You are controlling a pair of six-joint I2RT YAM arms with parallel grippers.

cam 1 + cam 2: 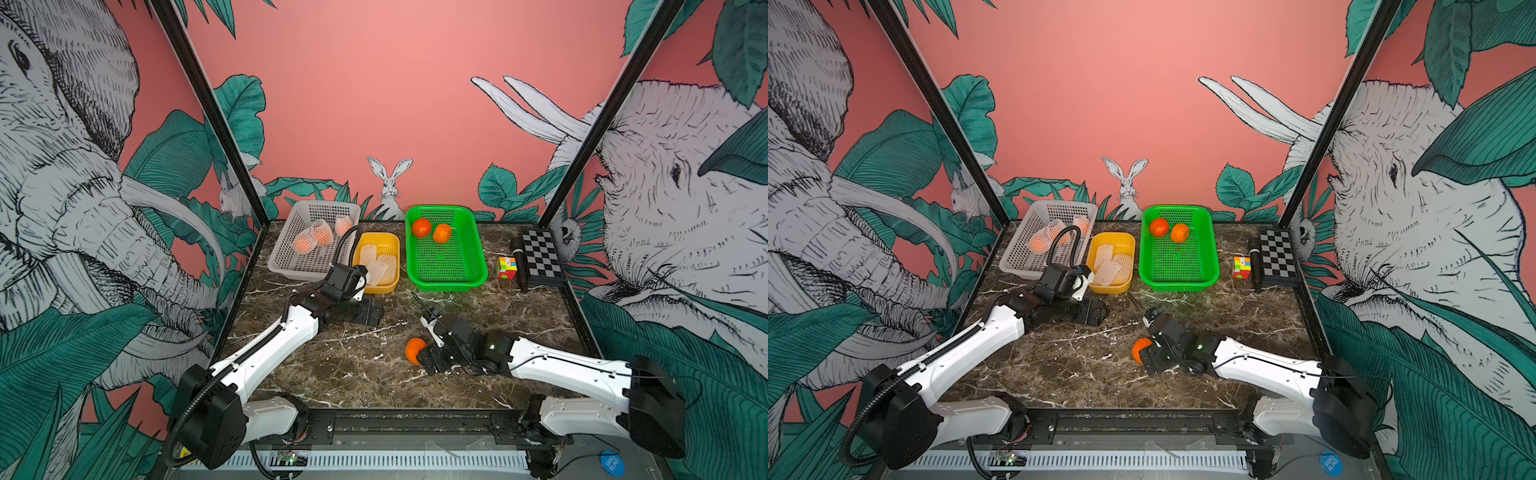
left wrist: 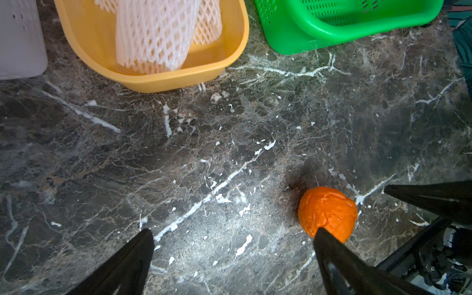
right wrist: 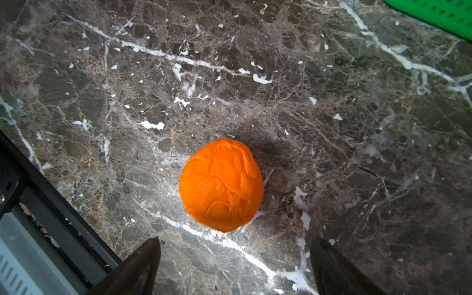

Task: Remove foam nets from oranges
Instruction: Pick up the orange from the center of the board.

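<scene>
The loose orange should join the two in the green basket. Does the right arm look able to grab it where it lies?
Probably yes: the orange sits uncovered just ahead of the right gripper, whose jaws stand open, with nothing between them.

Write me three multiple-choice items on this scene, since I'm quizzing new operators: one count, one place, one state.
1. How many bare oranges lie in the green basket? A two; B one; C four.
2. Where is the loose orange? A inside the green basket; B on the table; C lifted in the air.
3. The right end effector is: A shut on the loose orange; B shut on nothing; C open.
Key: 1 A, two fruits show at the basket's far end in both top views; 2 B, it rests on the marble, its shadow beside it; 3 C, its fingers stand apart in the right wrist view, the orange ahead of them.
</scene>
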